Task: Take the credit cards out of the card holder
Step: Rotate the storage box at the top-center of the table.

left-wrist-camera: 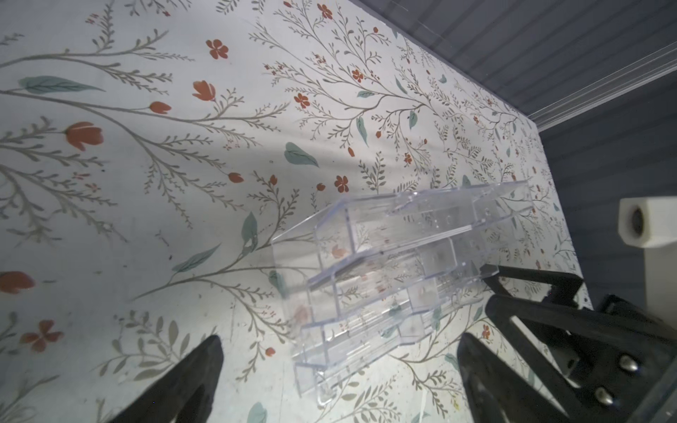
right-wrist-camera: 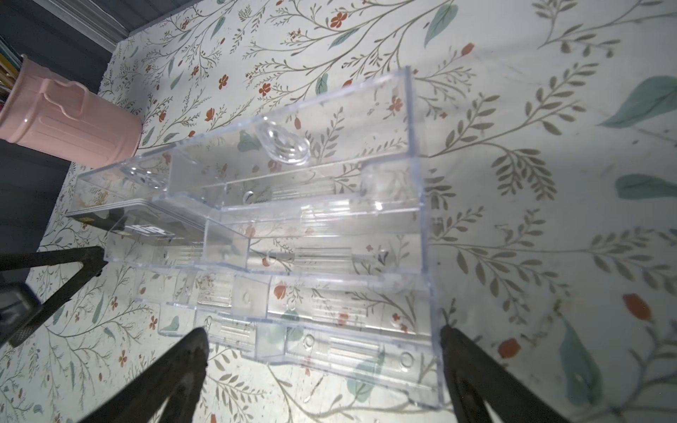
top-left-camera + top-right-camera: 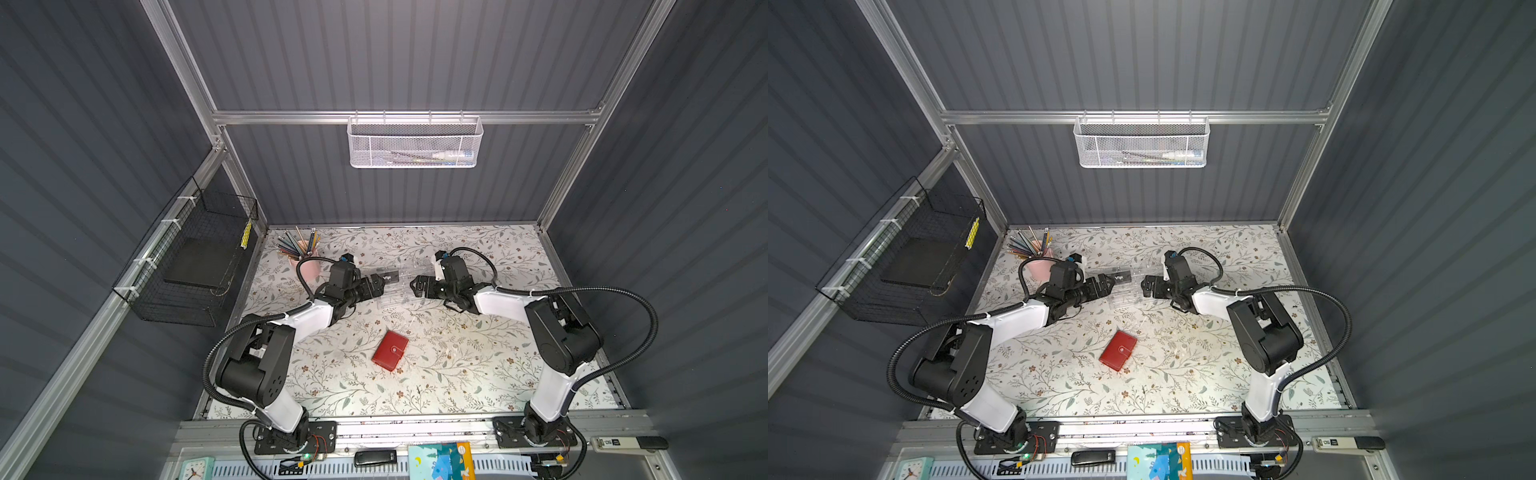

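In a top view, the card holder [image 3: 390, 351] lies on the floral bench [image 3: 478, 374], near the middle and between both tools. It is a clear, tiered acrylic box, not the small red booklet, shut, its strap tab fastened with a snap, lying flat and turned at an angle. No credit cards show at the booklet, so I cannot tell whether any are inside. A black card shows in the box. Close to it, the left tool [image 3: 379, 286] and right tool [image 3: 415, 287] face each other, both spread wide and empty. They sit on either side of the clear acrylic box [image 3: 397, 297] holding the black card [image 3: 388, 277] lettered VIP. My worry is that the tools are close together, so swinging either toward the holder could clip the other or shove the light box. The left arm's cable loops by a pink pencil cup [image 3: 313, 270], which a careless sweep might tip. In the left wrist view, the left tool's fingers [image 1: 198, 366] stand spread toward the box, touching nothing; the box is in full view. In the right wrist view, the right tool hangs spread close to the box, and I cannot tell whether a fingertip touches it. The black card rests on what looks like a thin stack. I judge the open holder would slide if pushed from one side only.
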{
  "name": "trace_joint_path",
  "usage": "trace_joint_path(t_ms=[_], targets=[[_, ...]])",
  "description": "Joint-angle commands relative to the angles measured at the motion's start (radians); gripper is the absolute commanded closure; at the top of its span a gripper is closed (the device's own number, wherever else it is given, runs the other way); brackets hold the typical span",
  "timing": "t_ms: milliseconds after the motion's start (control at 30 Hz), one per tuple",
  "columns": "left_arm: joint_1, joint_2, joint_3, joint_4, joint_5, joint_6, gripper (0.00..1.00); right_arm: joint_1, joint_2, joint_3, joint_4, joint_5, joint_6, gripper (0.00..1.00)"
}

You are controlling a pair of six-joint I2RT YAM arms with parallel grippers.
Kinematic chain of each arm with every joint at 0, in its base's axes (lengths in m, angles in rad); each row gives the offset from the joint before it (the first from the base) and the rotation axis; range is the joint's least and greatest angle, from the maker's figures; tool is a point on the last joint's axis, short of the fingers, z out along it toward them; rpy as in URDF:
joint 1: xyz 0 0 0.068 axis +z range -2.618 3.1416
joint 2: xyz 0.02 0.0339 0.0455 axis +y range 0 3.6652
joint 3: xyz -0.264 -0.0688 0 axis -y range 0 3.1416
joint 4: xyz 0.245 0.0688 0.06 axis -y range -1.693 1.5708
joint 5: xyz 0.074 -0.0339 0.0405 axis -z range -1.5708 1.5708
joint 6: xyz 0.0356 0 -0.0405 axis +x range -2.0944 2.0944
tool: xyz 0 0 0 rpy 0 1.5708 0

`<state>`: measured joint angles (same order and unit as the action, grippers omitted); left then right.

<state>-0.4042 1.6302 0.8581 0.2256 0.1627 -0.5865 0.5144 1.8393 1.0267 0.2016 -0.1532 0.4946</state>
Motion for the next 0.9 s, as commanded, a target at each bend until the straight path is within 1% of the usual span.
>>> trace_joint_path(t_ms=[0,133,300,500,633,700,800,867], targets=[[-0.004,0.029,0.042,0.076,0.072,-0.03,0.0,0.012,0.018,-0.009,0.027,-0.031,0.029,0.01],[-0.004,0.073,0.067,0.099,0.101,-0.041,0.0,0.015,-0.002,-0.028,0.033,-0.021,0.035,0.01],[-0.007,0.112,0.083,0.141,0.121,-0.065,0.0,0.012,-0.051,-0.06,0.007,0.018,0.007,0.01],[-0.02,0.196,0.144,0.176,0.131,-0.077,0.0,-0.006,-0.083,-0.081,-0.008,0.023,-0.006,0.01],[-0.031,0.213,0.173,0.18,0.123,-0.067,0.0,-0.01,-0.107,-0.096,-0.023,0.034,-0.017,0.01],[-0.031,0.204,0.184,0.152,0.107,-0.055,0.0,-0.011,-0.126,-0.106,-0.035,0.042,-0.025,0.01],[-0.031,0.184,0.221,0.033,0.078,-0.014,0.0,-0.01,-0.168,-0.134,-0.061,0.07,-0.02,0.01],[-0.031,0.148,0.214,-0.038,0.043,-0.002,0.0,-0.006,-0.208,-0.17,-0.064,0.091,-0.009,0.01]])
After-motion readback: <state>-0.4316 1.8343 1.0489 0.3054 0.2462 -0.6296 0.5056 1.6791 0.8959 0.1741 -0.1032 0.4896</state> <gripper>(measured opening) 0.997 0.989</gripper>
